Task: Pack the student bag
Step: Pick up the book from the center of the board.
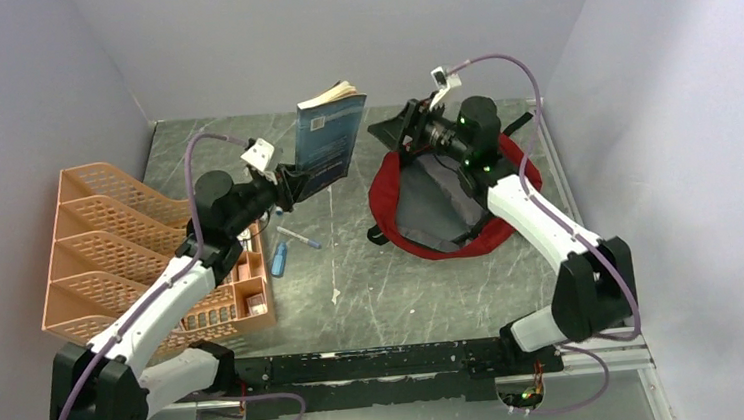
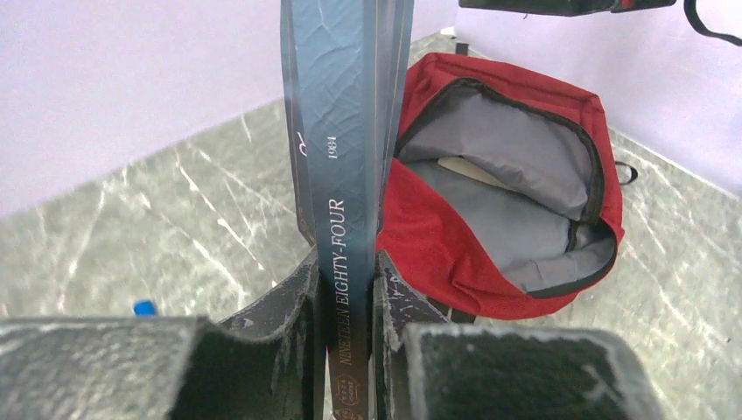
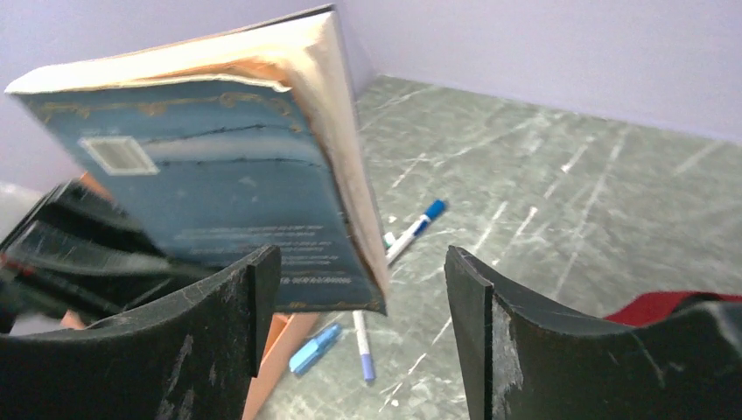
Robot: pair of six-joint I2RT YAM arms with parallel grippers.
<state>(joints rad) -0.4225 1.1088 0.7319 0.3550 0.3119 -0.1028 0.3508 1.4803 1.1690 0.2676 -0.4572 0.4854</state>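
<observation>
Ok so from where I'm standing: the left gripper (image 2: 346,271) has its two fingers pinched tight on the spine end of a blue paperback (image 1: 332,138), the spine reading Nineteen Eighty-Four in the left wrist view. The book is up in the air, standing more or less on end and tipped a bit, in the upper middle of the overhead view, with its yellowed page edges facing up and to the right.

The student bag (image 1: 438,205) is lying flat on the table (image 1: 374,290), right of centre in that same view. It's unzipped and gaping, so you can see straight into the grey lining, with the red fabric forming a rim around it. There's something pale down inside near the back of the opening, can't tell what.

The right gripper (image 3: 360,258) sits over the upper left edge of the bag, pointing left toward the book. Its fingers are spread wide with nothing gripped between them. From the right wrist view the book's lower corner lines up with the gap, but the overhead view shows it's apart from those fingers.

Other stuff: an orange mesh organiser (image 1: 110,241) is at the left of the frame, and a white pen with a blue cap (image 1: 298,238) and a blue marker (image 1: 279,259) are lying on the table just beside it.
</observation>
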